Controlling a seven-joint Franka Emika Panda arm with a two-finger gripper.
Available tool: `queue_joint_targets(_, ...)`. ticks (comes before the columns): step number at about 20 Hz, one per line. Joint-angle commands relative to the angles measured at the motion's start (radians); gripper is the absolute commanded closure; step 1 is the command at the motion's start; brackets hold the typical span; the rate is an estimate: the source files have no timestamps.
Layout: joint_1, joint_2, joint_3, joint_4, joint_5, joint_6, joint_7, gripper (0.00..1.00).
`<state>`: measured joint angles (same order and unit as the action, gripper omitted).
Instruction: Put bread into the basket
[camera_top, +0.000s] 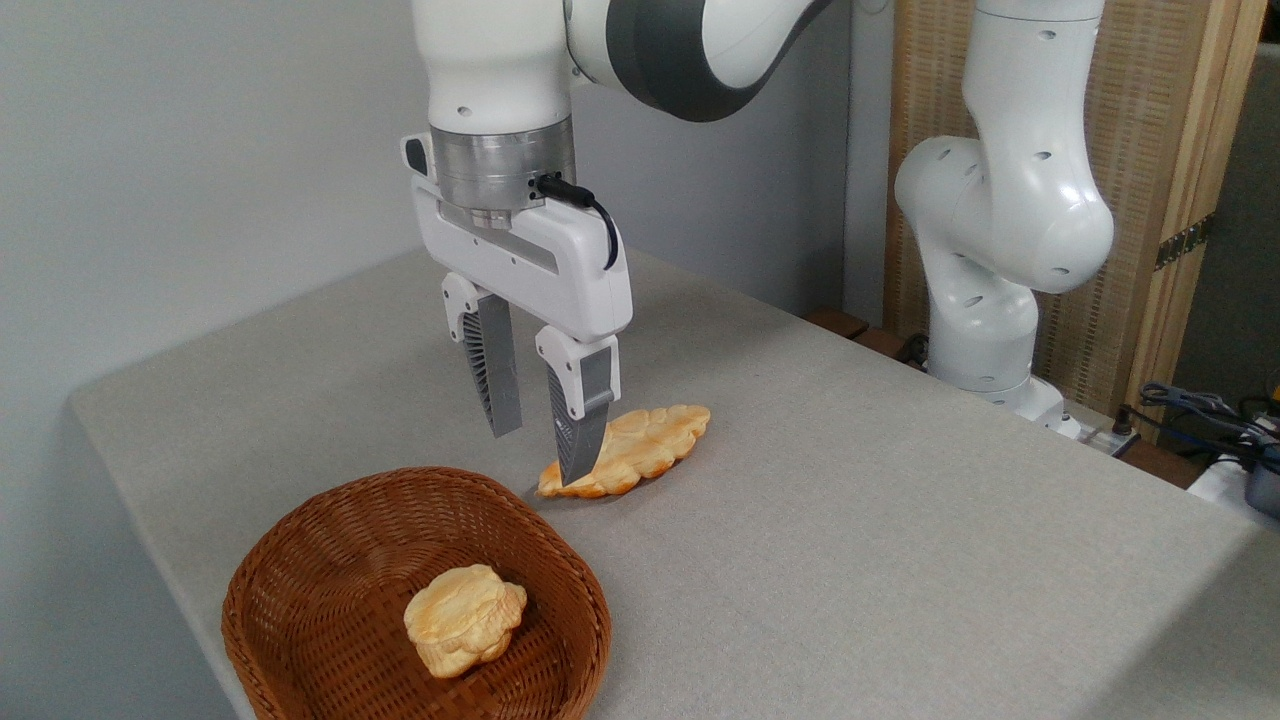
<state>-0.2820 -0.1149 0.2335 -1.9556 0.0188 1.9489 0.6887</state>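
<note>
**Bread not yet in the basket; pincer empty above the worktop**

The bread, a long, flattish golden loaf with a lumpy braided surface, is seen lying flat on the grey worktop, outside the basket. Only one view is given, the fixed camera, and everything is told from it.

The pincer is held pointing down, its jaws fully parted, and nothing is gripped between them. The loaf lies just behind and to the right of the pincer; the right-hand fingertip is seen in front of the loaf's near pointed end. Whether that tip touches the loaf cannot be told, and the height of the tips over the worktop cannot be judged surely.

The basket, reddish-brown wicker with a thick rim, stands below and to the left of the pincer, near the loaf but apart from it. A small round bun is already lying inside it.

The task is judged to be at an early stage: no hold has been taken. The grasp, the lift, the carry over the rim and the release are all left to be done.
</note>
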Motion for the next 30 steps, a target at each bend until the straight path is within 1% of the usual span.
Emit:
queue_joint_targets(1, -0.006, 0.007, 0.006, 0.020, 0.000, -0.030, 0.006, 0.00)
queue_joint_targets(21, -0.006, 0.044, 0.003, 0.021, 0.003, -0.015, 0.008, 0.00)
queue_joint_targets(30, -0.006, 0.072, 0.003, 0.067, 0.000, -0.016, 0.008, 0.00)
